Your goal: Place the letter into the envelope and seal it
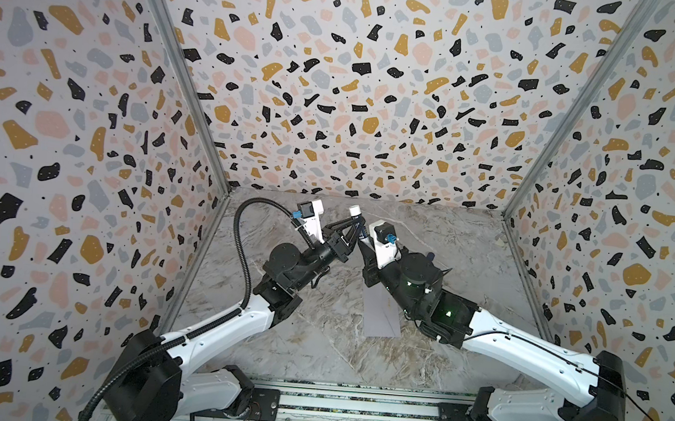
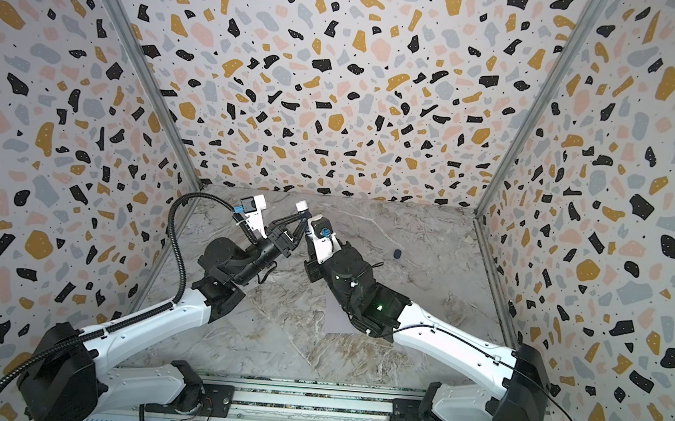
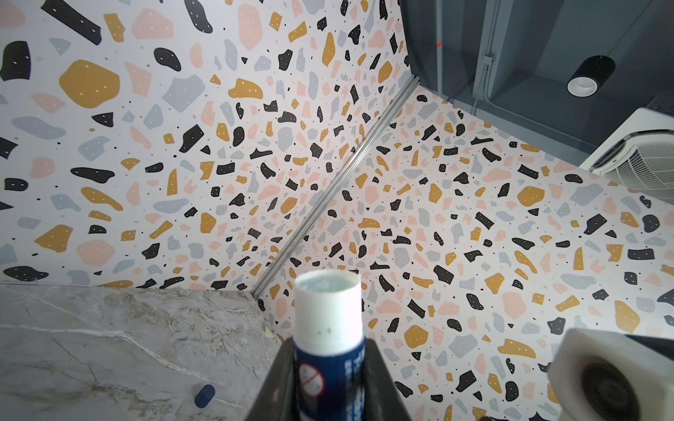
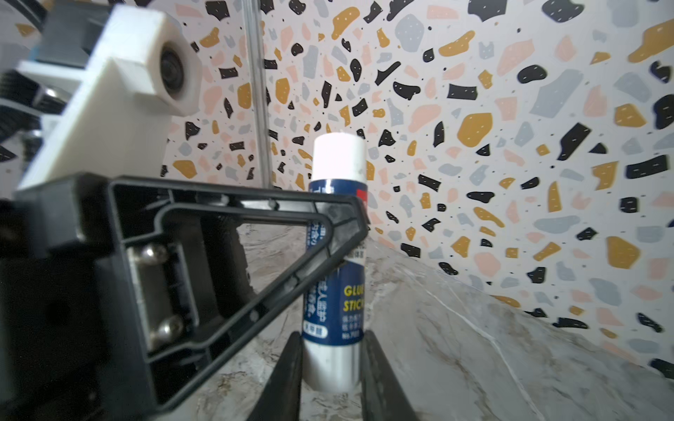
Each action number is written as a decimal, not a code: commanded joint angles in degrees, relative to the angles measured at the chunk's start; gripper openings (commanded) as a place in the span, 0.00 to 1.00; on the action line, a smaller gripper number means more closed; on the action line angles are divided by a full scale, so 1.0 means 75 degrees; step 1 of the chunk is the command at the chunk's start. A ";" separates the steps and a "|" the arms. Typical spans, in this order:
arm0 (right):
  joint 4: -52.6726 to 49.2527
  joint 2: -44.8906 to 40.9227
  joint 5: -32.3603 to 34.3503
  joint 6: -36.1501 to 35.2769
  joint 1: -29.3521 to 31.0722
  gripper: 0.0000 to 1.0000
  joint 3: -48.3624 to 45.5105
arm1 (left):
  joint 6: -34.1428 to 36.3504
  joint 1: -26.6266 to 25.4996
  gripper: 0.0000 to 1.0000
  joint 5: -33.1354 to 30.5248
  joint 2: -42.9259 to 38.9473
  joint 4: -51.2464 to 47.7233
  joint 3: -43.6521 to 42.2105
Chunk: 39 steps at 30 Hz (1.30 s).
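Both pincers clamped on one glue stick [image 4: 339, 160]: left gripper [image 3: 330, 348] below white neck, right gripper [image 4: 332, 340] at base. Dark cap [image 2: 396, 253] off, lying well apart. Envelope [image 1: 378, 319] flat under right arm. Letter unseen, likely already inside. Gluing and sealing flap seemingly left.

The glue stick [image 4: 352, 302] is coloured white and dark blue, the envelope [image 1: 380, 319] pale lavender-grey; the bench [image 1: 315, 351] is veined like grey marble.
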 commanded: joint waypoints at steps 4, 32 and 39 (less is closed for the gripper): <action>0.0734 0.0878 0.1806 -0.2442 0.1053 0.03 0.0775 | 0.0092 -0.0282 0.00 0.0925 0.0074 -0.0253 0.0138; 0.0261 -0.0416 -0.2097 -0.0653 0.0021 0.59 0.0007 | 0.0115 -0.0259 0.00 0.0896 -0.0315 -0.0444 0.0332; 0.1078 -0.1346 -0.5220 0.0793 -0.1346 0.82 -0.0986 | 0.0082 -0.0247 0.00 0.0916 -0.0392 -0.0391 0.0371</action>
